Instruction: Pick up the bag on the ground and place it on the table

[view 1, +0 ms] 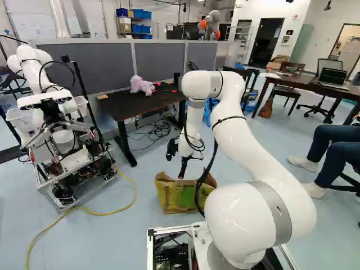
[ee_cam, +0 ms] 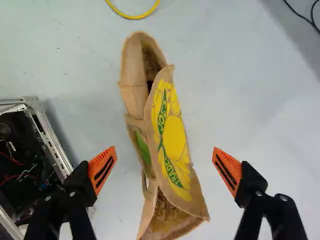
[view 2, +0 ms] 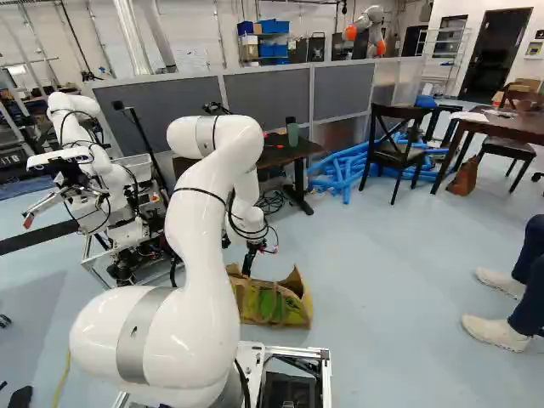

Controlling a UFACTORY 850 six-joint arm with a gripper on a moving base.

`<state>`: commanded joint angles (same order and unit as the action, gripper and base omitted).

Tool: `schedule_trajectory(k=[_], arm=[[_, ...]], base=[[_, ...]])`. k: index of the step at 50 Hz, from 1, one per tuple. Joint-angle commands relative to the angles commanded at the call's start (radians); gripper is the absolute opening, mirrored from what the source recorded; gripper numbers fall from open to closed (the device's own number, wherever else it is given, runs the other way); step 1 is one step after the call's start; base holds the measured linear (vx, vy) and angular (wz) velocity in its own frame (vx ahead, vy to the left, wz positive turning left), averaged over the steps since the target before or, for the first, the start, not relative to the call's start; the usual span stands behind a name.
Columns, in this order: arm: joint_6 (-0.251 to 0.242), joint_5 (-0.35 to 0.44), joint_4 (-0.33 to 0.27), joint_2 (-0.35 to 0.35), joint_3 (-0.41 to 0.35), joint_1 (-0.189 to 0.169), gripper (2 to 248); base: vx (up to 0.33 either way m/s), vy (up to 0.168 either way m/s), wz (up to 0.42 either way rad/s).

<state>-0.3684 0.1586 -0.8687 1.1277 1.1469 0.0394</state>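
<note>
- In the wrist view your gripper (ee_cam: 165,169) is standing wide open, its orange pads (ee_cam: 226,171) facing each other across the bag (ee_cam: 174,135) and gripping nothing.
- The bag is sitting on the floor (ee_cam: 235,85) below, its long mouth running between the 2 fingers, with bare floor showing on both sides of it.
- Its wall is bending over the mouth, so you are probably dealing with soft, foldable, coarse cloth: not fragile, hardly slippery, and light unless it is hiding a load you cannot see.
- For a hold, you are best aiming at the upper rim near the middle, pinching both walls together; a pinch on 1 loose flap is risking a lopsided lift.
- In the left base view your arm (view 1: 242,138) is reaching forward and bending down, its last part hanging steeply over the bag, well short of the dark tabletop (view 1: 132,105) beyond.
- In the right base view the bag is standing roughly upright ahead of the base, its sides sagging a little.
</note>
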Motion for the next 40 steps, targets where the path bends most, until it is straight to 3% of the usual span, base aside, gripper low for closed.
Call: schedule_trajectory(k=[40], arm=[[0.000, -0.011, 0.004, 0.145, 0.093, 0.047, 247]], base=[[0.000, 0.000, 0.000]])
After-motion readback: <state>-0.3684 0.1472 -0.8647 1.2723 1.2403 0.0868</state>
